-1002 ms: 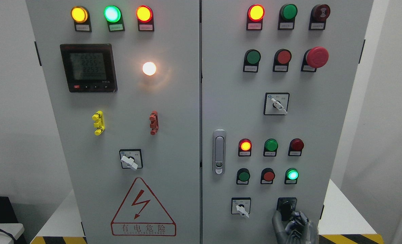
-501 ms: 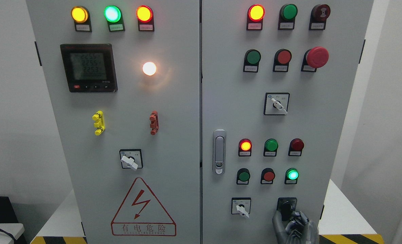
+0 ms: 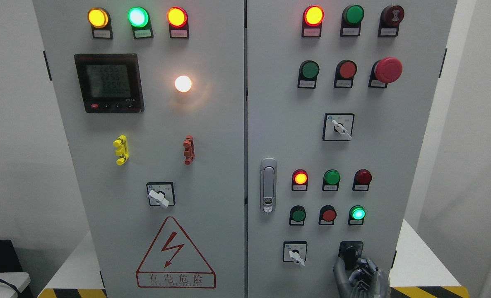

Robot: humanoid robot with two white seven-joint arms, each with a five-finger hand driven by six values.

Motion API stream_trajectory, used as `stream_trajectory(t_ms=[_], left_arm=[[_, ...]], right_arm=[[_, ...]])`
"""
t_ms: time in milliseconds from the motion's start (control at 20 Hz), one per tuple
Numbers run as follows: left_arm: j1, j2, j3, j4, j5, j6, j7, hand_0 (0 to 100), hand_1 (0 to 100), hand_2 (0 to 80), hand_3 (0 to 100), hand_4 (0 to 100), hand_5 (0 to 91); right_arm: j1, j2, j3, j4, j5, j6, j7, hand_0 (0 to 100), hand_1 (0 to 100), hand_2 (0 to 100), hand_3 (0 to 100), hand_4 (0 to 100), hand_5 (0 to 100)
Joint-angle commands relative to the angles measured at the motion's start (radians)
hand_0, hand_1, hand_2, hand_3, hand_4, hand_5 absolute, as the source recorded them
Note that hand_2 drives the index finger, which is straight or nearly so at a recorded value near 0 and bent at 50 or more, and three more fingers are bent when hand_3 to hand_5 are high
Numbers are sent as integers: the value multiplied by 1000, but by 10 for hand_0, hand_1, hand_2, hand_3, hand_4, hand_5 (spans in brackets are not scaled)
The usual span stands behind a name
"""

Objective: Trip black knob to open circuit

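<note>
A tall grey cabinet (image 3: 212, 136) with two doors fills most of the view, and it stands on a white worktop (image 3: 415, 260) that has a yellow and black striped edge at the front. White wall is free on both sides of the cabinet, with more room on the right.

The right door carries rows of lamps and push buttons, a red mushroom button (image 3: 388, 69) near the top, a silver door handle (image 3: 268, 185) at its left edge, and a white selector switch (image 3: 295, 252) low down. The black knob (image 3: 350, 252) sits at the bottom right of this door, just right of that switch and under a lit green lamp (image 3: 357, 214).

The right hand (image 3: 359, 275) comes up from the bottom edge. Its grey fingers (image 3: 340, 273) are curled and closed around the knob from below, so part of the knob is hidden.
</note>
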Motion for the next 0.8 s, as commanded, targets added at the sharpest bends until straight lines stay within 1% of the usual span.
stream_trajectory(t_ms=[0, 751], left_arm=[[-8, 0, 0, 0, -32, 0, 1, 120, 389, 0, 0, 0, 0], [-8, 0, 0, 0, -32, 0, 1, 120, 389, 0, 0, 0, 0]], right_arm=[[1, 0, -4, 4, 0, -7, 0, 411, 741, 565, 917, 924, 964], [2, -2, -4, 4, 0, -7, -2, 427, 737, 558, 911, 920, 962]])
